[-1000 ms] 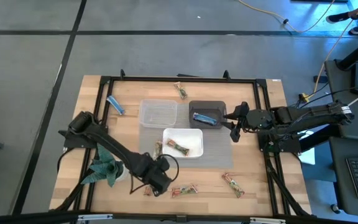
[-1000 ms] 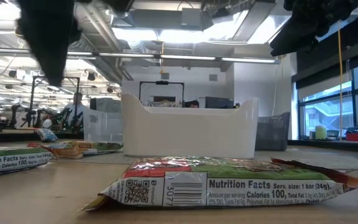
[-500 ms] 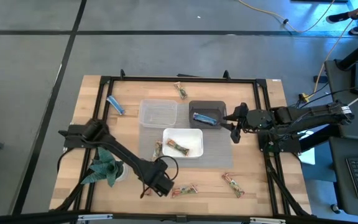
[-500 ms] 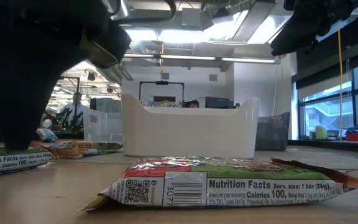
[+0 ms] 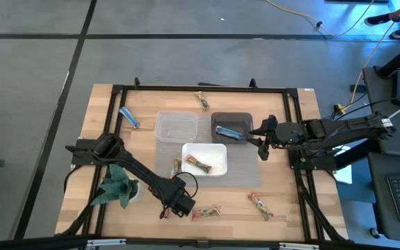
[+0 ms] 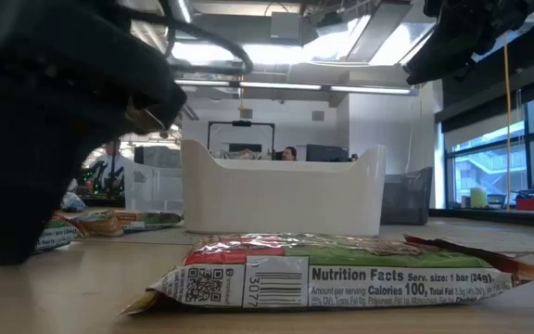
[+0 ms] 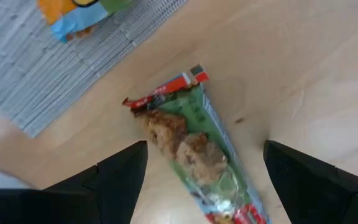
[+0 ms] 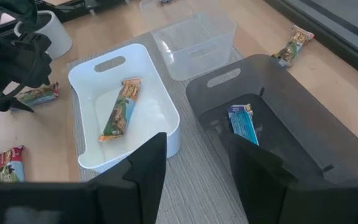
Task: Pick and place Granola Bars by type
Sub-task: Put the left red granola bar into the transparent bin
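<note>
My left gripper (image 5: pixel 178 205) points down near the table's front edge, open. Its fingers stand on either side of a green and red granola bar (image 7: pixel 194 152) that lies flat on the wood, without touching it. In the high view the gripper hides that bar. A second such bar (image 5: pixel 205 213) lies just to its right. My right gripper (image 5: pixel 262 144) hangs open and holds nothing, above the right side of the dark tub (image 5: pixel 230 115), which holds a blue bar (image 8: pixel 243 124). The white tub (image 8: pixel 92 74) holds a green and orange bar (image 8: pixel 120 107).
A clear tub (image 5: pixel 177 126) stands behind the white one on a grey mat (image 5: pixel 245 167). Loose bars lie front right (image 5: pixel 260 205), beside the white tub (image 5: pixel 176 167), far (image 5: pixel 201 101) and far left, blue (image 5: pixel 129 117). A green paper plant (image 5: pixel 115 187) stands front left.
My left gripper has come down toward the bar near the table's front edge and has rolled about its own axis. In the low view it now fills the left side down to the table. The jaws have stayed wide.
</note>
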`<action>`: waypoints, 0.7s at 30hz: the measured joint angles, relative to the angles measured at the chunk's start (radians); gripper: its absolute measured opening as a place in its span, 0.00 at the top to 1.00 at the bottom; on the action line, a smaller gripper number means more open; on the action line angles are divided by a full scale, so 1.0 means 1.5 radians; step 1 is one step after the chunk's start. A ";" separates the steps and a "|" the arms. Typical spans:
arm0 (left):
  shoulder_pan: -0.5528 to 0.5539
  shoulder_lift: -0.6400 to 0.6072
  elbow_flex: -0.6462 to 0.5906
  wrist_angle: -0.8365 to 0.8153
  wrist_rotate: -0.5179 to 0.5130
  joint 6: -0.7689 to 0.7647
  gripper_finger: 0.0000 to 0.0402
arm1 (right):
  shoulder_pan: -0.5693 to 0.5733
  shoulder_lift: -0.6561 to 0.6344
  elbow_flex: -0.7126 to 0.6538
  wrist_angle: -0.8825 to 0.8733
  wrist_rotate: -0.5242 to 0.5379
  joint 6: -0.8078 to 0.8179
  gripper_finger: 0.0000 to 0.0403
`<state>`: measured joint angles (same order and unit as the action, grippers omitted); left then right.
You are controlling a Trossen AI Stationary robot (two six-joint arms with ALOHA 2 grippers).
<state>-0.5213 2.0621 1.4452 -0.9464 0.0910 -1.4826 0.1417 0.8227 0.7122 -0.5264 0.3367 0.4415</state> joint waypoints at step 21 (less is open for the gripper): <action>0.000 -0.004 -0.019 0.036 -0.004 0.038 0.42 | 0.000 0.000 0.000 -0.030 -0.001 0.015 0.57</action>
<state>-0.5217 2.0560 1.4162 -0.8917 0.0853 -1.4262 0.1417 0.8227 0.7120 -0.5713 0.3355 0.4641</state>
